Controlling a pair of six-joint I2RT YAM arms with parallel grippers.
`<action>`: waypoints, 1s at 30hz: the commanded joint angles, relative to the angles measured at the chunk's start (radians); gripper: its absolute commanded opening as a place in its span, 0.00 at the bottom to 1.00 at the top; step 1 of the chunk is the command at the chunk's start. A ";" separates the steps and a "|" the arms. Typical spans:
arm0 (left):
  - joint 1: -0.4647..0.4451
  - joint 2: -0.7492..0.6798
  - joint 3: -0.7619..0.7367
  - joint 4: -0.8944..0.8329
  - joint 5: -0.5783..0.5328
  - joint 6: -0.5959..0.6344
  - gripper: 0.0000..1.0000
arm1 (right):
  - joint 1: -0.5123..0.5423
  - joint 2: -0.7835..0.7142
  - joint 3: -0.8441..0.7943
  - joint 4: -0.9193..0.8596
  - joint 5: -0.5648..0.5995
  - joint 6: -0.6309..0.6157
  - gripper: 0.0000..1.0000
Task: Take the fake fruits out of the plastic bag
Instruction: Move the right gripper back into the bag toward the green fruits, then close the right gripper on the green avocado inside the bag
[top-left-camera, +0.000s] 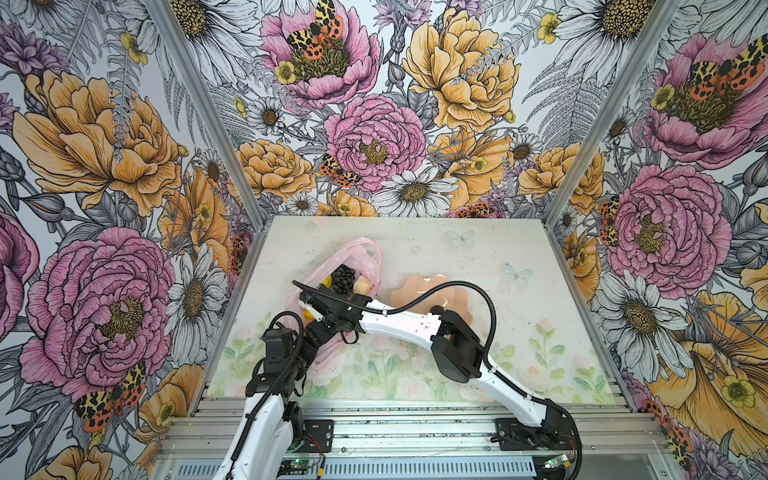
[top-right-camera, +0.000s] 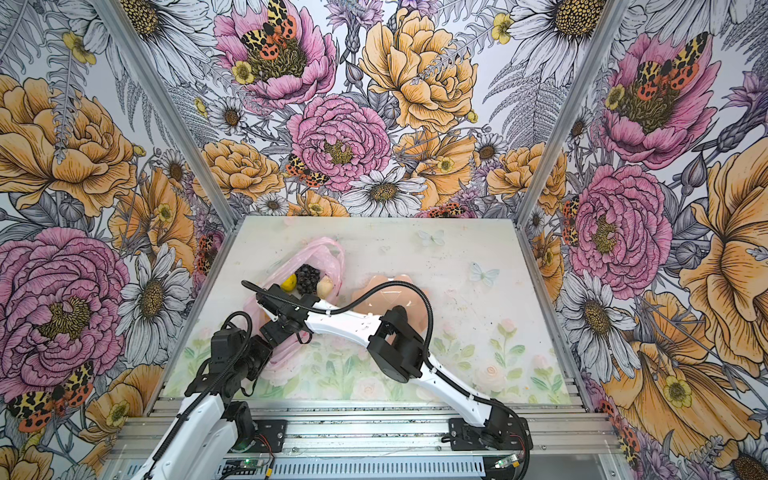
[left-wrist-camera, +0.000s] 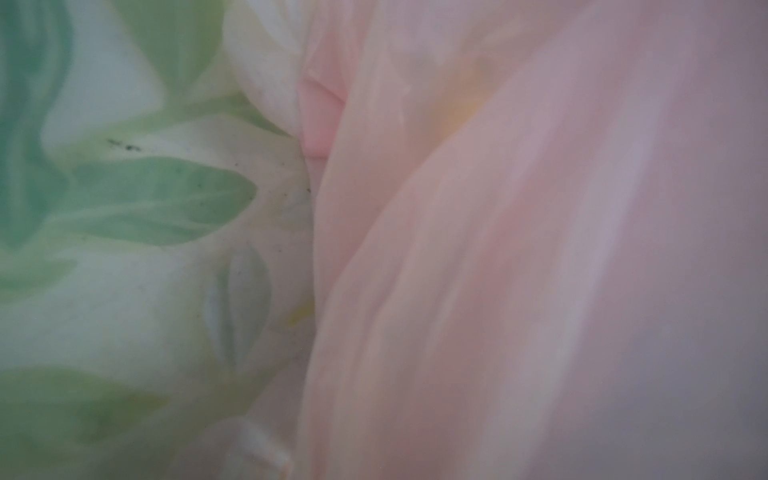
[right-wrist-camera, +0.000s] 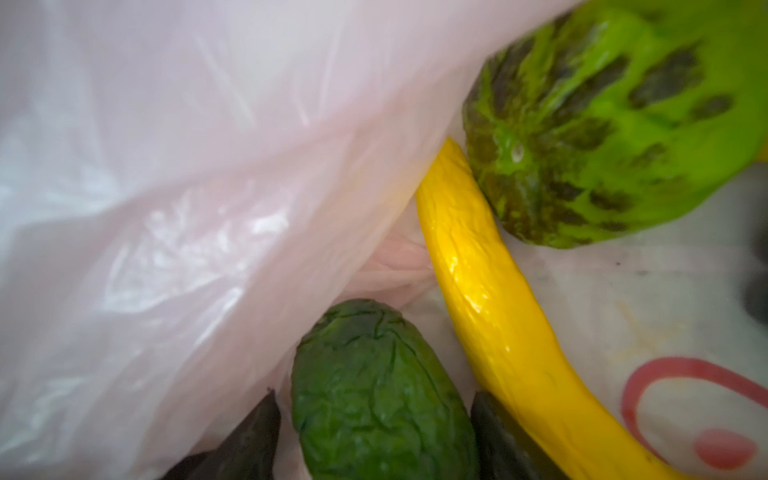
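Nearest to my right wrist camera is the avocado (right-wrist-camera: 382, 395), dark green and wrinkled. It lies between the two black fingers (right-wrist-camera: 249, 440) of my right gripper (right-wrist-camera: 374, 401). The fingers stand wide apart, one on each side of it. A thin strip of pink shows between one finger and the fruit, so I do not have hold of it. Just beside the avocado runs the banana (right-wrist-camera: 498, 299), and its far end meets the lime-green ball (right-wrist-camera: 623, 124). All three lie inside the plastic bag (right-wrist-camera: 187, 187), and beside the banana a red print (right-wrist-camera: 725, 455) shows on the film.

My left gripper (top-left-camera: 322, 332) is closed at the near edge of the bag, partly hidden under my right arm. Its wrist camera shows only blurred pink film beside the table (left-wrist-camera: 145, 199). Whether it pinches the film I cannot tell.

In both top views the bag lies on the left middle of the table. At its far part sit the lemon (top-left-camera: 327, 281), the grape bunch (top-left-camera: 343, 279) and the cream-white lump (top-left-camera: 361, 285), side by side. Just to the right of the bag stands the peach bowl (top-left-camera: 415, 286), and behind all rises the flowered wall (top-left-camera: 374, 137)
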 joint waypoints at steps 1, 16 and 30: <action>0.011 -0.011 -0.019 -0.013 0.007 -0.008 0.00 | -0.002 0.041 0.032 -0.006 0.022 -0.005 0.72; 0.011 -0.014 -0.022 -0.010 0.005 -0.009 0.00 | -0.034 -0.066 0.033 -0.005 0.014 0.030 0.55; 0.007 -0.013 -0.025 -0.001 0.013 -0.005 0.00 | -0.066 -0.149 0.014 -0.004 0.010 0.062 0.53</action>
